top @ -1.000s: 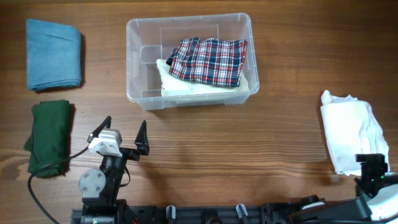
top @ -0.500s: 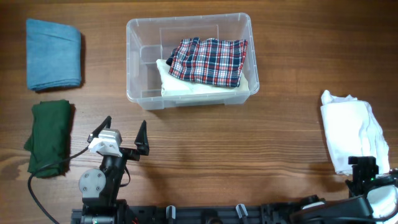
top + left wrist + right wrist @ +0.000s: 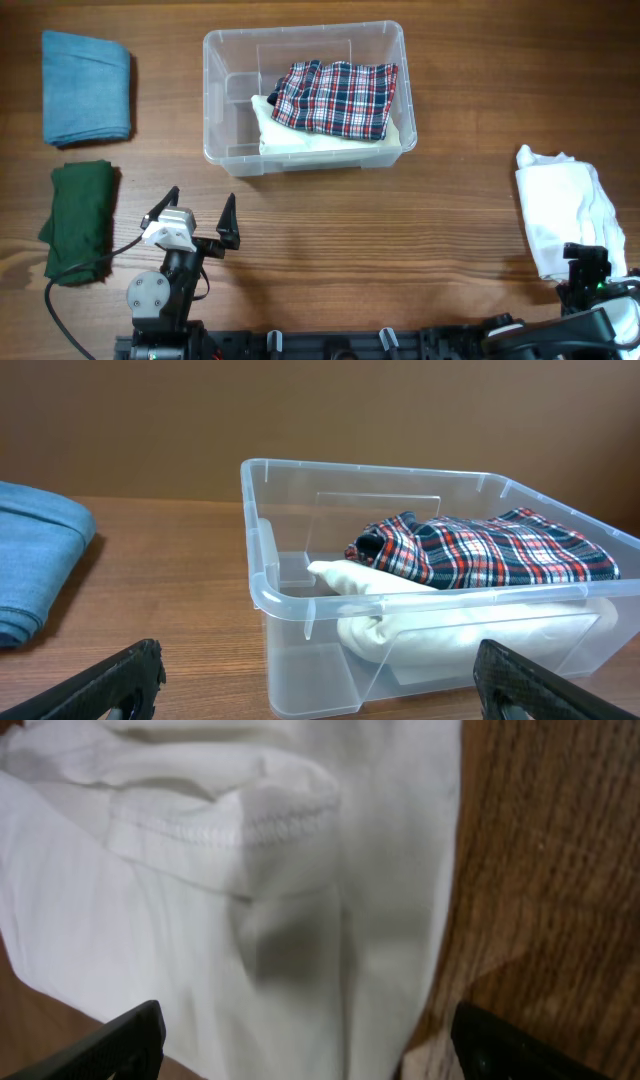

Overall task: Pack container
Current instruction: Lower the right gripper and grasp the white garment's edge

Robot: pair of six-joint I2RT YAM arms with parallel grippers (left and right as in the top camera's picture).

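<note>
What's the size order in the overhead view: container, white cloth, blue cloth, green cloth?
1. container, clearly the largest
2. white cloth
3. blue cloth and green cloth: they look about alike, so I would not rank one over the other

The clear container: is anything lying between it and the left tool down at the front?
Nothing visible. Only bare wooden table lies between the open left tool and the container; the left wrist view looks straight at its near wall. The green cloth sits off to the side.
</note>
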